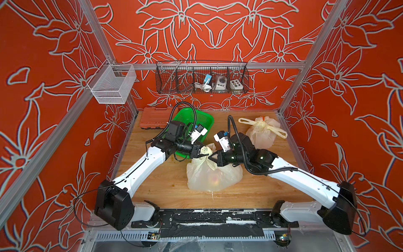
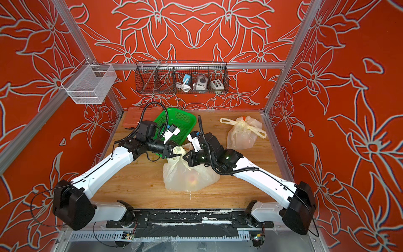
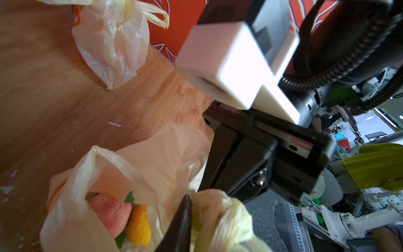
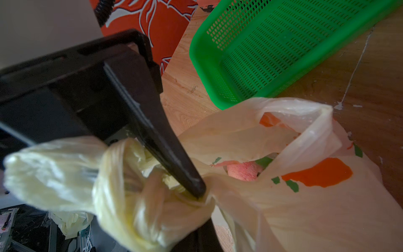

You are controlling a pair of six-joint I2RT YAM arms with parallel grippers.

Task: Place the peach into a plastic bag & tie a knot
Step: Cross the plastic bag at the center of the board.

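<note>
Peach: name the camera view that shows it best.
Left wrist view. The peach shows pink and textured through the open mouth of the bag. The right wrist view catches only a pink sliver past the plastic. In both top views it is a faint blur through the bag.

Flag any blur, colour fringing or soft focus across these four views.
Both top views: even light, sharp centre, colour fringes on the wall pattern near the edges. Left wrist view: near white camera housing soft, peach clear. Right wrist view: bunched bag handles blurred up close, green basket sharper.
</note>
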